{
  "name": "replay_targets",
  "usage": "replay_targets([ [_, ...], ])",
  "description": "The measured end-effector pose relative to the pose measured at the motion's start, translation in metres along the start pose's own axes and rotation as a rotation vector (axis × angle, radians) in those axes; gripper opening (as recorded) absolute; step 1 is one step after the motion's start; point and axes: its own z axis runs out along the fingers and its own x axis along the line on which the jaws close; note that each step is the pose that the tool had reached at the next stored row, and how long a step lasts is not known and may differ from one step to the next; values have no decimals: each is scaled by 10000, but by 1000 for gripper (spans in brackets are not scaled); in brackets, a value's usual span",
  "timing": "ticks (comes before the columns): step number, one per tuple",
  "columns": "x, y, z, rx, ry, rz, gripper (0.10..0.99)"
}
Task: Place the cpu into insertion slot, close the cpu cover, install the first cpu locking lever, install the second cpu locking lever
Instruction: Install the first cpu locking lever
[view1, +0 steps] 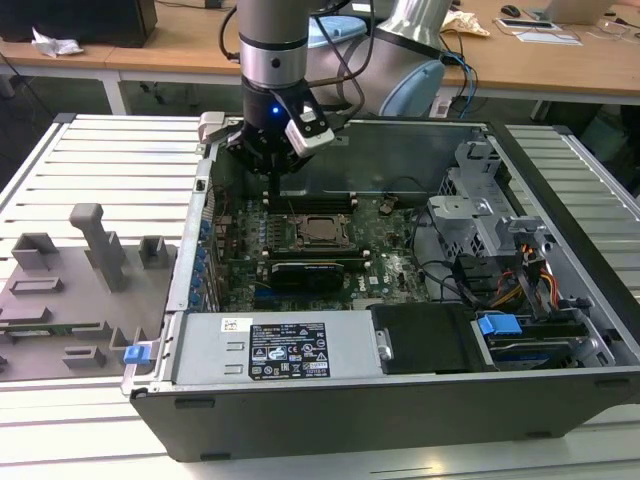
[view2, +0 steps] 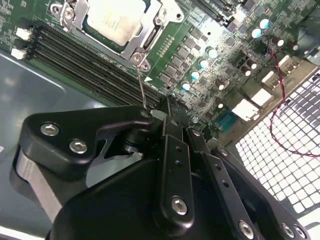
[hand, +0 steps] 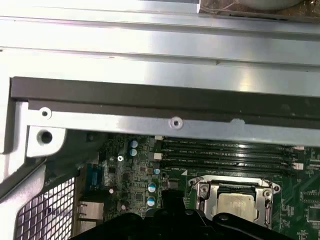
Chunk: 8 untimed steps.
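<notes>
The cpu (view2: 117, 17) lies flat in its socket on the green motherboard (view1: 390, 265), pale metal top showing, also in the exterior view (view1: 322, 230) and the first wrist view (hand: 239, 205). The cpu cover (view2: 145, 40) is down around it as a grey frame (hand: 202, 192). A thin wire locking lever (view2: 141, 85) rises from the socket's corner up to my fingertips. My gripper (view2: 167, 106) hangs just behind the socket (view1: 272, 190), its black fingers together. The lever's end is not pinched; whether it is touched is hidden. The gripper (hand: 170, 197) also shows beside the socket in the first wrist view.
Black memory slots (view2: 85, 65) run beside the socket. The case's metal rear wall (hand: 150, 95) and a perforated panel (view2: 280, 145) stand close by. A black expansion card (view1: 310, 270), the power supply (view1: 270, 350), a drive cage (view1: 480, 200) and grey fixtures (view1: 80, 270) surround the board.
</notes>
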Motion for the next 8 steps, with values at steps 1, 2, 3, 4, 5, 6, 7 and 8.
replay_targets([
  [1, -3, 7, 2, -1, -1, -1, 106],
  [2, -7, 11, 3, 0, 0, -2, 106],
  [3, -10, 13, 3, 1, 1, -3, 106],
  [4, -10, 13, 4, 0, 0, -2, 106],
  [5, -13, 13, 4, 0, -1, -2, 106],
  [6, -17, 13, 7, 0, 0, -1, 106],
  [7, -18, 13, 10, 0, 0, 0, 106],
  [8, -20, 13, 13, 0, 0, -2, 106],
])
